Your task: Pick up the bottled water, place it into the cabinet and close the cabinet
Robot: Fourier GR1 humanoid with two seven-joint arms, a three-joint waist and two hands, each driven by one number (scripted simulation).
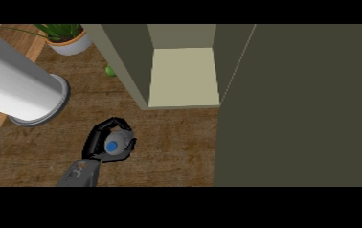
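The bottled water (113, 145) is held upright in the left hand, seen from straight above: a pale grey round body with a blue cap at its centre. It is in front of the cabinet (134, 78), to its left. The cabinet is olive-green, its door (290, 107) swung open, showing 1 pale cream shelf (184, 76) inside.

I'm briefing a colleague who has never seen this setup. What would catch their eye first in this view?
Most likely the open cabinet at the upper middle, its pale shelf bare, with its big dark door filling the right side. Next, the left hand at the lower left, curled round the bottled water, whose blue cap faces up. A large white cylinder lies at the left edge, with a potted plant above it.
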